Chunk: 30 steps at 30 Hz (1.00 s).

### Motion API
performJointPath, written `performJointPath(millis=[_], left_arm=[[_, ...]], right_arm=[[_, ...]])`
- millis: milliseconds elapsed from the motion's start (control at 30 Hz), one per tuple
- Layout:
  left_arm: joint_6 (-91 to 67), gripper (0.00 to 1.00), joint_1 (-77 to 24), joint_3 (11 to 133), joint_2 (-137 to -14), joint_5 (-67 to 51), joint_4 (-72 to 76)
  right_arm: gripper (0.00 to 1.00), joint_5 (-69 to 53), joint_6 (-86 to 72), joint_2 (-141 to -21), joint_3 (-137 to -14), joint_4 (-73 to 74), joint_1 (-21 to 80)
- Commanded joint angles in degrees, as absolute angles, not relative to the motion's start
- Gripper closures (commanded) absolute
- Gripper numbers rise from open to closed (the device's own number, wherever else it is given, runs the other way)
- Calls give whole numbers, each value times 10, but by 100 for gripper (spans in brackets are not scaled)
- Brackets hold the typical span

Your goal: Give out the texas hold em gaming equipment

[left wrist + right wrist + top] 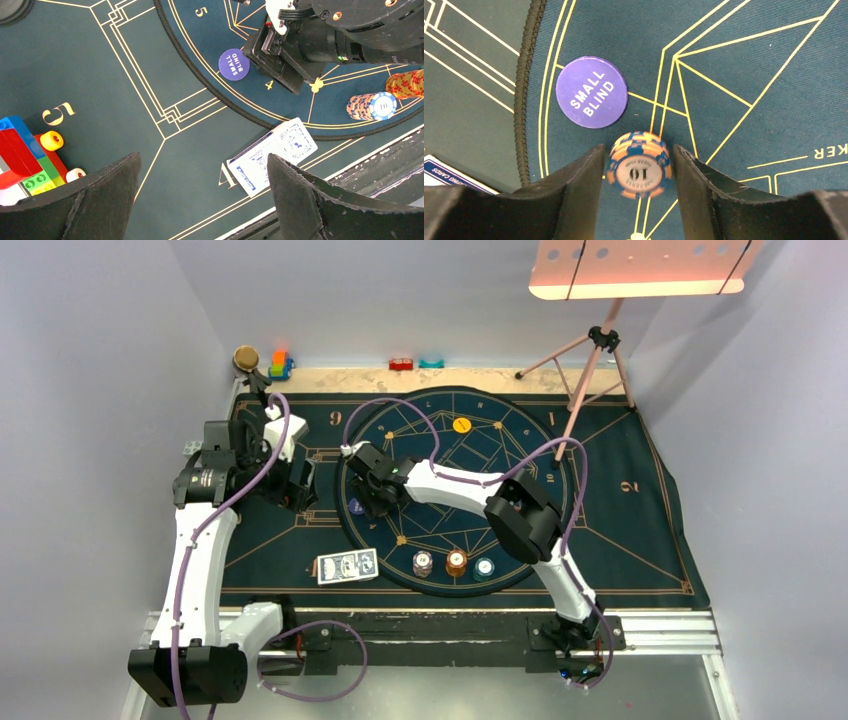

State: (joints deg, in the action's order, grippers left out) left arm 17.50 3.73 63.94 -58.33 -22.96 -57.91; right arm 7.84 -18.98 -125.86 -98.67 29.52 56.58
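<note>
My right gripper (639, 167) is low over the round dark-blue mat (526, 75), its fingers (579, 185) open. A small stack of orange-and-blue chips (639, 162) marked 10 stands between them, with a thin gap on each side. A purple-blue SMALL BLIND disc (591, 92) lies just beyond it, and also shows in the left wrist view (234, 63). My left gripper (202, 175) is open and empty above the green cloth. The blue-backed cards (272, 155) lie beside its right finger. Three chip stacks (456, 561) stand at the mat's near edge. An orange disc (462, 425) lies at the far side.
Colourful toy blocks (25, 160) lie by my left gripper's left finger. More blocks (280, 365) and a brass-coloured round object (246, 358) sit at the far left edge. A music stand stands at the far right.
</note>
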Motion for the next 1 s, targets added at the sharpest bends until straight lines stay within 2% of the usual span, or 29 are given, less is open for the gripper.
performJointPath(millis=[0, 67, 167, 333, 533, 667, 800, 967], left_arm=[[164, 0, 40, 638, -576, -238, -569], [164, 0, 40, 637, -576, -238, -569], [164, 0, 40, 636, -574, -237, -570], [164, 0, 40, 641, -573, -236, -573], [170, 0, 40, 647, -573, -240, -580], [196, 1, 40, 644, -579, -237, -595], [198, 0, 40, 635, -568, -228, -589], [197, 0, 40, 634, -566, -222, -588]], right_arm=[[38, 76, -188, -1247, -987, 286, 564], [25, 80, -185, -1238, -986, 287, 563], [15, 88, -180, -1220, -993, 293, 563], [13, 102, -169, -1146, -1000, 321, 563], [7, 124, -174, -1014, -877, 335, 582], [4, 170, -216, -983, -806, 395, 610], [3, 141, -236, -931, -728, 363, 637], [2, 122, -243, -923, -698, 345, 657]])
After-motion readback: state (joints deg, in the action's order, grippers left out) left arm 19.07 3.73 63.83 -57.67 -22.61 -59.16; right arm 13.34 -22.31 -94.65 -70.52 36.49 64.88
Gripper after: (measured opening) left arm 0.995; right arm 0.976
